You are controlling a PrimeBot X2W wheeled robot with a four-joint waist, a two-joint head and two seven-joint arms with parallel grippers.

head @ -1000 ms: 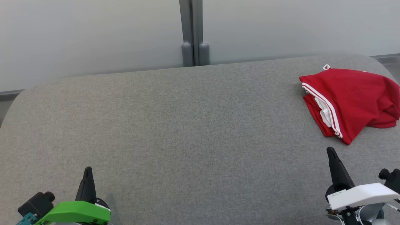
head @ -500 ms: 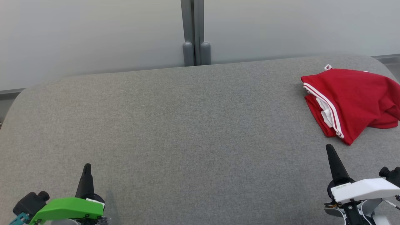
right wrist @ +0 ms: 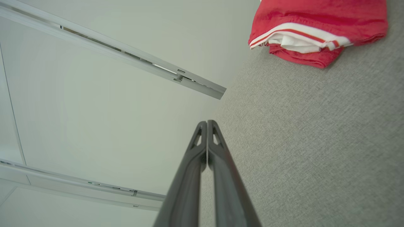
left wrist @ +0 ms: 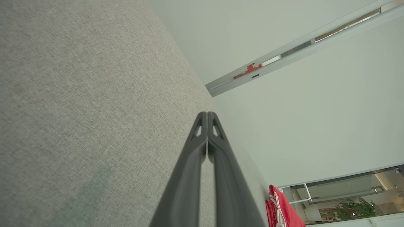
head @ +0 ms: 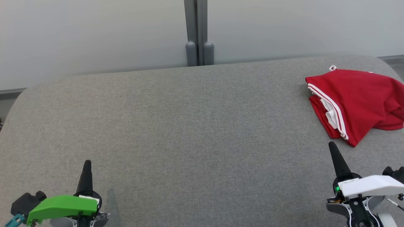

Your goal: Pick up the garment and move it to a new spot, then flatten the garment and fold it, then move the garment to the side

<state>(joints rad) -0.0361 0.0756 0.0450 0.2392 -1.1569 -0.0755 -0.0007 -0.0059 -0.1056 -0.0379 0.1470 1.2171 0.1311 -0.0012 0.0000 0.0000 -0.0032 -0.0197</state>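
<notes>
Far right corner, grey fabric desk (head: 189,126): rumpled red white-striped garment (head: 359,97); left hand (head: 86,168), right hand (head: 334,149) pressed together; I'd spread right first.

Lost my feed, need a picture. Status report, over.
Left gripper and right gripper: jaws shut, empty. Red garment roughly folded at grey surface's far right, ungripped. Nothing between right gripper and garment.

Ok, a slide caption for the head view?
Loosely folded red garment at far right of the grey surface; left gripper and right gripper shut, empty, at the bottom corners.
</notes>
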